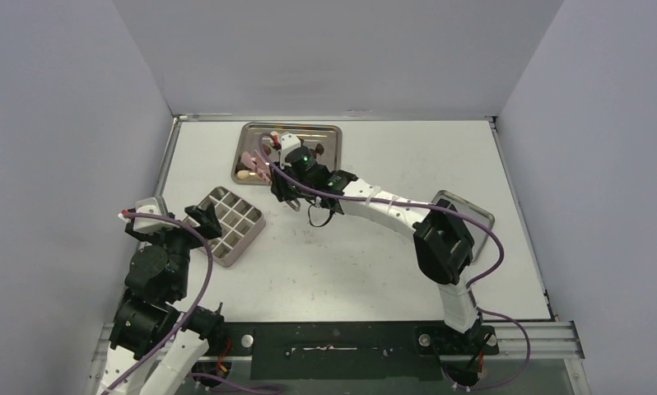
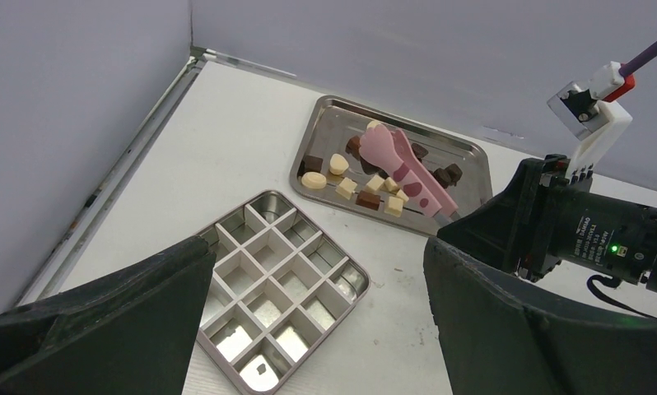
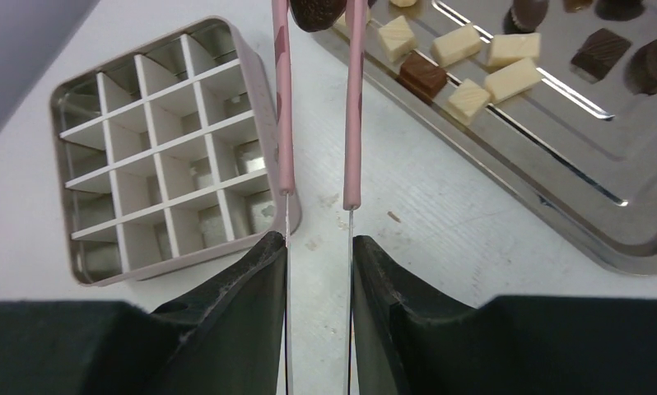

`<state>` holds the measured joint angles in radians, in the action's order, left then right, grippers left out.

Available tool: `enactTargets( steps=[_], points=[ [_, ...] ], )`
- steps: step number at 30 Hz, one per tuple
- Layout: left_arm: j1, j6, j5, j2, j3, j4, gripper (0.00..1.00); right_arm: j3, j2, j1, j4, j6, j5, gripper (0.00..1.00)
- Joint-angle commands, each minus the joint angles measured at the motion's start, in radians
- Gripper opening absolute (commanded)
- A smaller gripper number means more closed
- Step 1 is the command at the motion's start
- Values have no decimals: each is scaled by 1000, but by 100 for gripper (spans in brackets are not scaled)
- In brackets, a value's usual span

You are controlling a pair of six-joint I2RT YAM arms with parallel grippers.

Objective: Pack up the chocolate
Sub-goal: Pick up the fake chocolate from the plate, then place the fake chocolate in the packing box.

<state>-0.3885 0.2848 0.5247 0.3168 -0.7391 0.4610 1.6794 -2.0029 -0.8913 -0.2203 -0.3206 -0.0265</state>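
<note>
Black fingers of the left gripper stand spread wide at the near left of a white table, holding nothing. The gripper hangs just above the near corner of a square metal box, which thin walls split into a grid of small cells.

Further in, the right arm reaches across from the right. The right gripper is pressed partway closed on the thin metal ends of a pair of pink tongs. The two tong arms run side by side past the right edge of the box, towards a shallow steel tray. The tray lies beyond the box, close to the back wall. One rounded dark brown piece sits between the tong tips, over the tray's near edge.

The rest of the chocolate lies loose on the tray, a scatter of cream, mid brown and dark brown chunks.
</note>
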Motion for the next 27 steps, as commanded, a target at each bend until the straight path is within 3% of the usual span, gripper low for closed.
enactTargets(
  steps=[1,27],
  points=[
    [10,8,13,-8,-30,-15,97,-11,30,-15,150,-101,-112,25],
    [14,8,1,0,-26,-22,97,193,-235,-80,158,-163,-204,26]
  ],
)
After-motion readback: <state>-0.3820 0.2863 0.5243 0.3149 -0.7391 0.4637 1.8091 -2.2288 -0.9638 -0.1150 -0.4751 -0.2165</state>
